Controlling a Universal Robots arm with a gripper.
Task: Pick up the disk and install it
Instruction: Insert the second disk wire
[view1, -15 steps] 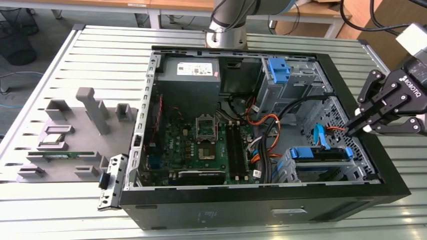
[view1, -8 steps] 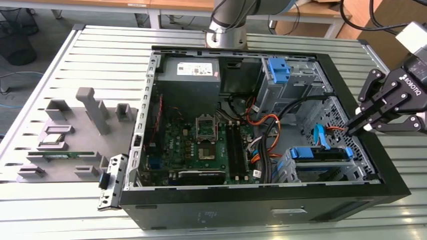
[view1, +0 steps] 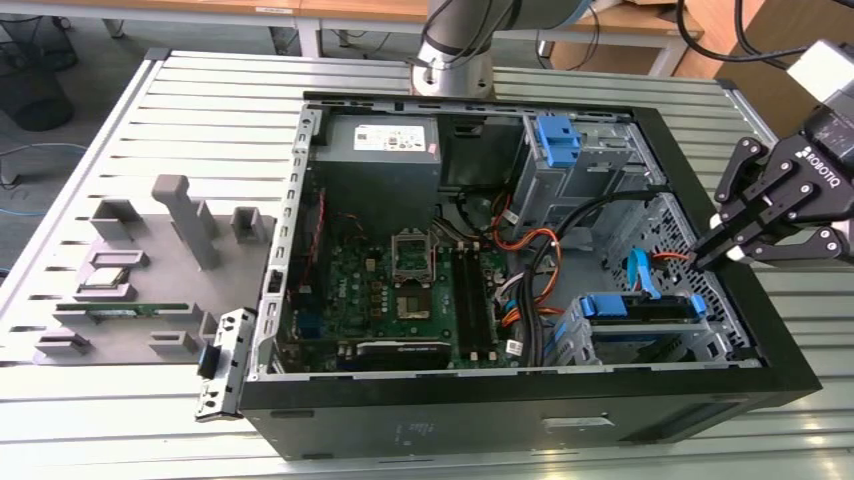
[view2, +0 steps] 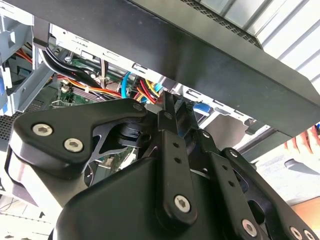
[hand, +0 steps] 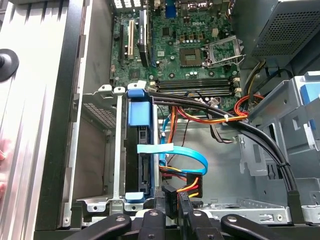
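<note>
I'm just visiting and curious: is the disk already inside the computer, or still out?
In. The disk, with blue rails, sits in the drive cage of the open computer case; the gripper holds a black power connector.

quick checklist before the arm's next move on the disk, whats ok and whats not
1. Gripper empty: not ok, jaws partly open with a power connector between them.
2. Disk in the drive cage: ok, it stands inside the cage, blue rail showing.
3. Disk fully seated: cannot tell.
4. Blue data cable plugged into the disk: cannot tell, it lies beside it.
5. Person's hand away from the computer case: not ok, it is close beside the case.
</note>
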